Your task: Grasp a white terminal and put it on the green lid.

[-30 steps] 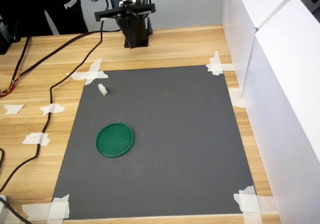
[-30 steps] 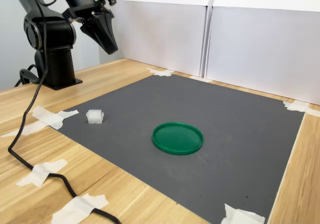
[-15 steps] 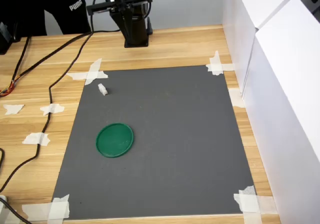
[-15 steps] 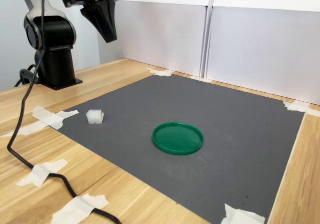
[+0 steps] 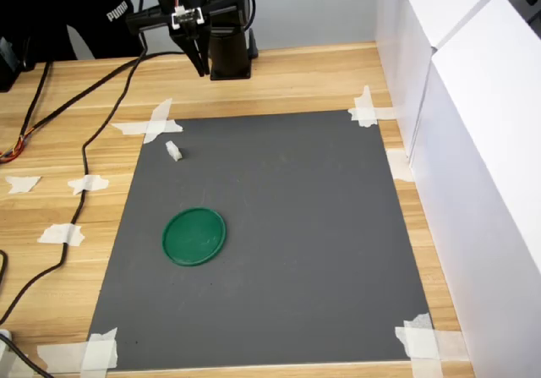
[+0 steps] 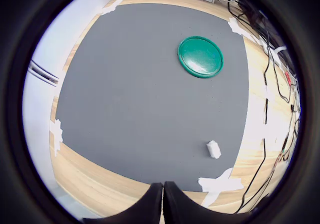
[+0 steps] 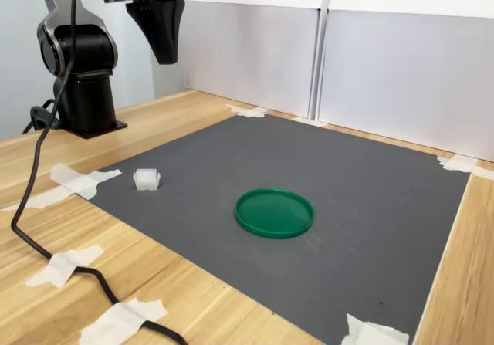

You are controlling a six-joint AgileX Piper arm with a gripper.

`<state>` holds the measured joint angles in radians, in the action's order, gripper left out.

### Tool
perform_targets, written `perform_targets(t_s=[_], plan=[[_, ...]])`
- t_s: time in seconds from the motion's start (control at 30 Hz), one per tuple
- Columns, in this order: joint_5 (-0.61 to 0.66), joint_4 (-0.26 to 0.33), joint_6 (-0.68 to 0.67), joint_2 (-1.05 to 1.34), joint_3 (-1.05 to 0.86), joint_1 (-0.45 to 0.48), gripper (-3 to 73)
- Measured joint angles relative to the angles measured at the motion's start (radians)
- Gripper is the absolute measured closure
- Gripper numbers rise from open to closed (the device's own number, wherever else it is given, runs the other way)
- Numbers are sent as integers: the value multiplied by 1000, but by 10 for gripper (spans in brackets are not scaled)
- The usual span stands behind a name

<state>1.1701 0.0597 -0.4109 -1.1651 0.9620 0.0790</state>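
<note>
The white terminal [image 5: 173, 150] [image 7: 146, 179] [image 6: 213, 149] lies on the grey mat near the corner closest to the arm's base. The green lid [image 5: 194, 236] [image 7: 275, 212] [image 6: 200, 56] lies flat on the mat, well apart from the terminal. My gripper [image 5: 201, 67] [image 7: 167, 58] [image 6: 163, 191] hangs high above the wooden table by the base, pointing down, away from both things. Its two fingers are pressed together with nothing between them.
The grey mat [image 5: 279, 243] is taped at its corners onto a wooden table [image 5: 51, 141]. White panels [image 5: 473, 141] wall the first exterior view's right side. Black cables [image 5: 84, 150] trail over the wood beside the mat. A person in black stands behind the table [image 5: 59, 10].
The gripper has risen and swung toward the first exterior view's left, turning to point more straight down. The terminal and lid have not moved.
</note>
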Motion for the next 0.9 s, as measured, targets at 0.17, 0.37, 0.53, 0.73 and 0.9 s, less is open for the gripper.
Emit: perform_targets(t_s=[0.17,0.37,0.53,0.73,0.9], plan=[[1,-18,-12,-46,31,0,711],[-1,22,-14,-73,35,46,711],[-18,74,-52,-76,35,186,711],[-29,79,-264,-97,38,302,711],[-33,83,-384,-104,45,359,702]])
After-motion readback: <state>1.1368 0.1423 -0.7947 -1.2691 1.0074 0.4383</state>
